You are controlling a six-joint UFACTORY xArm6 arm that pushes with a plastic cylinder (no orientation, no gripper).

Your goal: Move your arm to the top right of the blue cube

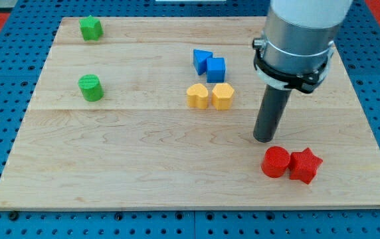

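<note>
The blue cube (216, 69) sits on the wooden board (137, 159) near the middle top, touching a blue triangular block (202, 60) on its left. My tip (264, 139) is down on the board, to the lower right of the blue cube and well apart from it. The tip stands just above a red cylinder (276, 162) and left of a red star block (305, 165).
A yellow heart-like block (197, 95) and a yellow hexagonal block (222, 96) sit side by side just below the blue pair. A green block (91, 28) lies at the top left and a green cylinder (91, 87) below it. The arm's grey body (299, 40) hangs over the board's upper right.
</note>
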